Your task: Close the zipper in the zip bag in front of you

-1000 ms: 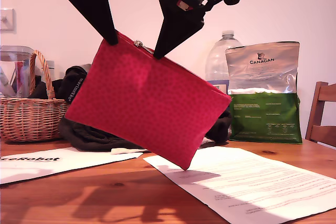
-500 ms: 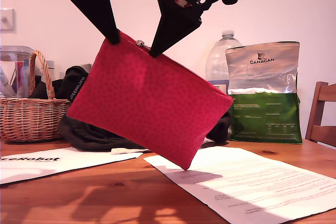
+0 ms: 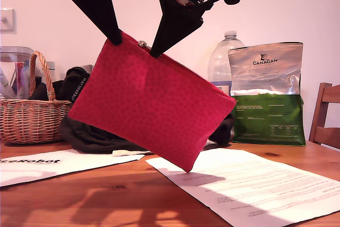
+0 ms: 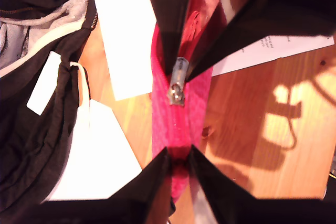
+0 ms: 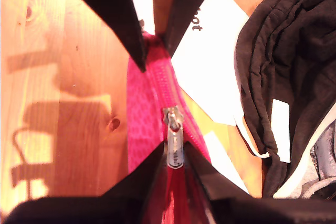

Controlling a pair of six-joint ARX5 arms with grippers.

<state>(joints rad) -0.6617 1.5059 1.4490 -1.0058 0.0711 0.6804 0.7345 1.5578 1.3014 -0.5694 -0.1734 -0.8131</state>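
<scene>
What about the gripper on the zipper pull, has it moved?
Yes: my second gripper shifted slightly toward the exterior view's left, away from the bottle.

The zip bag [image 3: 149, 104] is matt red-pink cloth with a faint dotted weave. Its zipper [image 4: 178, 119] has a cloth tape of the same red and a small pull tab [image 5: 174, 150] of dull silvery metal. My first gripper [image 4: 177, 157] and my second gripper [image 5: 175, 160] have smooth, matt black fingers that look like plastic. The tabletop [image 3: 122, 195] is warm varnished wood with knots and a soft sheen. Paper sheets [image 3: 265, 184] on it are matt white. The basket [image 3: 32, 112] is rough woven wicker, the garment [image 3: 90, 131] soft black cloth, the Canagan bag [image 3: 268, 94] glossy silver and green foil.
</scene>
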